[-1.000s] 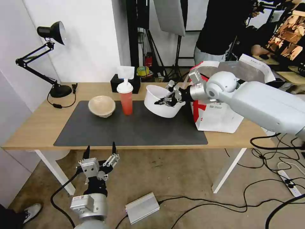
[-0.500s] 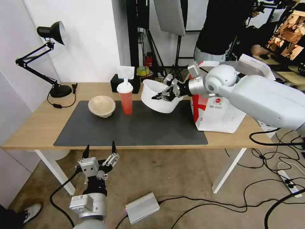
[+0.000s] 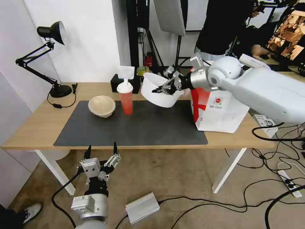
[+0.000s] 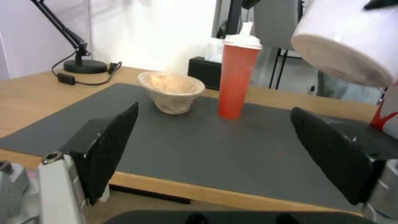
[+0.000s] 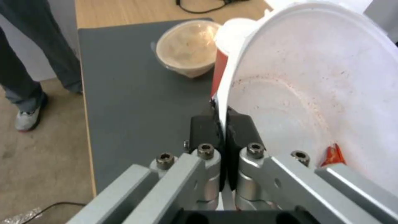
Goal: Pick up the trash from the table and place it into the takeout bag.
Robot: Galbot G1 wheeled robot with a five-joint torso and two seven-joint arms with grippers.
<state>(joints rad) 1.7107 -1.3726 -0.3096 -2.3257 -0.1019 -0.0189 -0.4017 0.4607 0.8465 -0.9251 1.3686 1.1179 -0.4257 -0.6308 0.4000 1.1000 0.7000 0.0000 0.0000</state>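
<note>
My right gripper (image 3: 165,87) is shut on the rim of the white plastic bowl (image 3: 155,92), holding it tilted in the air above the mat, just left of the takeout bag (image 3: 219,111). In the right wrist view the pads (image 5: 207,127) pinch the bowl (image 5: 315,90) wall, and a red scrap (image 5: 334,154) lies inside. The red drink cup (image 3: 126,98) with its white lid and the beige paper bowl (image 3: 101,106) stand on the dark mat (image 3: 133,127) of the table (image 3: 35,124). My left gripper (image 3: 101,152) hangs open below the table's front edge.
A black tissue box (image 3: 117,83) sits behind the cup. A black desk lamp (image 3: 47,54) stands at the table's far left. Cables and a silver power brick (image 3: 142,207) lie on the floor. A person stands behind the bag.
My right gripper has lifted the white bowl higher and tilted it, carrying it slightly back. The left arm has not moved.
</note>
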